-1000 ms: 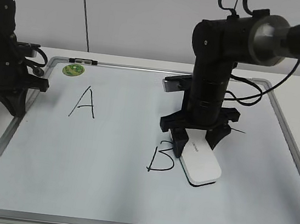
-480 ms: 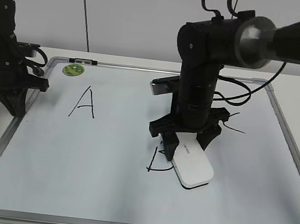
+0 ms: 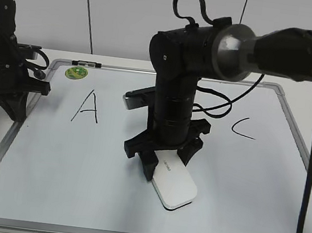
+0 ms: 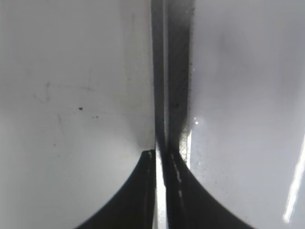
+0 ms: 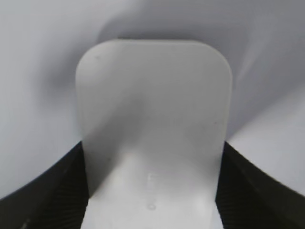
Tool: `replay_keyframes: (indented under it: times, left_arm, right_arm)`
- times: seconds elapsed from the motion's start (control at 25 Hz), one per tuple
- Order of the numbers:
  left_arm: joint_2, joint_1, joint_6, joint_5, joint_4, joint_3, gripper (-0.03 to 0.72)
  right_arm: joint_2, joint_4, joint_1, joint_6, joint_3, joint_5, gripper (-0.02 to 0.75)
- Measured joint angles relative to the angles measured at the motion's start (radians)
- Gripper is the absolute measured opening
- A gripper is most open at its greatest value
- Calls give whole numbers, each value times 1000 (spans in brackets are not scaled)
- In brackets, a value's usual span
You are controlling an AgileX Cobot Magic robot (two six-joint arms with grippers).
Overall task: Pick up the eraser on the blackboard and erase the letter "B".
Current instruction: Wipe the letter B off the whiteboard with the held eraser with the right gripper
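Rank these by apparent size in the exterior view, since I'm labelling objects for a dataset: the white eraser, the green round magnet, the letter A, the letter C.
1. White rounded-rectangular plastic eraser, partly hidden by the right gripper's fingers
2. Black handwritten letter A
3. Black handwritten letter C
4. Small green round magnet

Eraser and A look close; the eraser sits nearer the camera.

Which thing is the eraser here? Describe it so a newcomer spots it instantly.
Find the blackboard, a white board in a grey frame lying flat. Near its middle, toward the front edge, the right gripper clamps the eraser. It is a flat white rounded block with a dark underside, unlike the small green round magnet at the far left corner.
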State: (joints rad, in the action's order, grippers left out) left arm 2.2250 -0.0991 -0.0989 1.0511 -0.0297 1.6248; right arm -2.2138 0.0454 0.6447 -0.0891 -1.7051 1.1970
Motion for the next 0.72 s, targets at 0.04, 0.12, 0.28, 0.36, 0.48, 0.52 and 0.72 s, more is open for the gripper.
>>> replay_keyframes:
  times: [0.04, 0.12, 0.28, 0.36, 0.48, 0.52, 0.72]
  left_arm:
    - [0, 0, 0, 0, 0, 0, 20]
    - [0, 0, 0, 0, 0, 0, 20]
    - [0, 0, 0, 0, 0, 0, 20]
    - [0, 0, 0, 0, 0, 0, 20]
    - [0, 0, 0, 0, 0, 0, 20]
    - [0, 0, 0, 0, 0, 0, 20]
    - [0, 0, 0, 0, 0, 0, 20]
  right_arm:
    - [0, 0, 8, 0, 0, 0, 529]
    - [0, 5, 14, 0, 0, -1, 529]
    - [0, -9, 16, -16, 0, -1, 529]
    - [0, -31, 16, -46, 0, -1, 529]
    - [0, -53, 14, -87, 0, 3, 529]
    - [0, -53, 10, -95, 0, 3, 529]
    - [0, -78, -26, -121, 0, 7, 529]
